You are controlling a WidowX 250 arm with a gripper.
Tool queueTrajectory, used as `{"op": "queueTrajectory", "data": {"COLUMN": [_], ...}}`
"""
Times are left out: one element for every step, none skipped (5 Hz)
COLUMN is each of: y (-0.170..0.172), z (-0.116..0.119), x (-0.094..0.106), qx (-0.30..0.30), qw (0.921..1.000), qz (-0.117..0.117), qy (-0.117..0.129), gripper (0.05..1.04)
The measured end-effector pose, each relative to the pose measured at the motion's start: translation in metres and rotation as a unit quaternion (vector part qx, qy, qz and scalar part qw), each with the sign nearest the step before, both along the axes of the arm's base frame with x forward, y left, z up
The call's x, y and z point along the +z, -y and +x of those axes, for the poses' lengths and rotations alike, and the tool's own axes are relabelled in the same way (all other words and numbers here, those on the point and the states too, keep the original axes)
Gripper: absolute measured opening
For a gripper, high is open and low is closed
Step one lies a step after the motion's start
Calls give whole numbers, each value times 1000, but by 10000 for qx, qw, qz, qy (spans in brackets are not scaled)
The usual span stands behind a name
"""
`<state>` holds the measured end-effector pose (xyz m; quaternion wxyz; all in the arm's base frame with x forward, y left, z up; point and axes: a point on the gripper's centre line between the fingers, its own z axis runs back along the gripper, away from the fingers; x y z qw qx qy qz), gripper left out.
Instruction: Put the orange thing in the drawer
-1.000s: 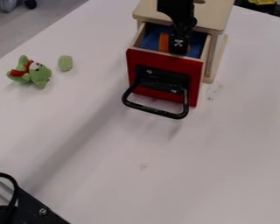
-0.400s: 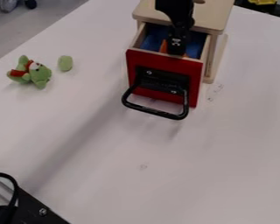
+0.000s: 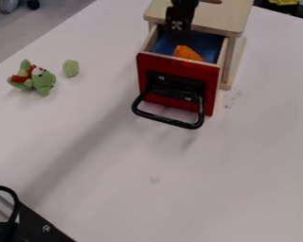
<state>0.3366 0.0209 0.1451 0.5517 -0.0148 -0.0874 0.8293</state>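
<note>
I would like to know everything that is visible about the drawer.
The drawer is partly out of a pale wooden cabinet. Its front is red, with a black loop handle screwed on; its sides look wooden, its inside is blue. The orange thing lies inside near the front. The gripper hangs above.

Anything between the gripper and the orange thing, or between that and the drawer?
Nothing visible in either gap. The orange thing lies inside the open drawer, just behind its red front. The gripper hangs over the drawer's rear part, with no object visible between them.
</note>
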Motion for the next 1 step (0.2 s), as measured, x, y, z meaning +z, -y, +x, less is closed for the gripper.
{"op": "queueTrajectory", "data": {"y": [-1], "z": [0], "x": [4], "qx": [-15], "qw": [10000], "qz": [3], "qy": [51], "gripper": [986]}}
